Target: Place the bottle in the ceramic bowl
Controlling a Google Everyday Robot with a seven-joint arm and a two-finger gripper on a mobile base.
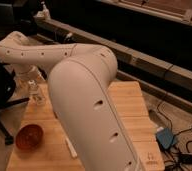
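The clear bottle [37, 95] stands upright near the far left edge of the wooden table [134, 115]. The orange-red ceramic bowl [29, 137] sits at the front left of the table, nearer the camera than the bottle, with nothing visible in it. My gripper [33, 80] hangs down from the bent white arm [84, 75] right above and at the bottle's top. The bottle's cap is still visible.
My big white arm fills the middle of the view and hides much of the table. A white flat object [71, 149] peeks out below it. A black chair stands at the left. A blue box [165, 137] and cables lie on the floor at the right.
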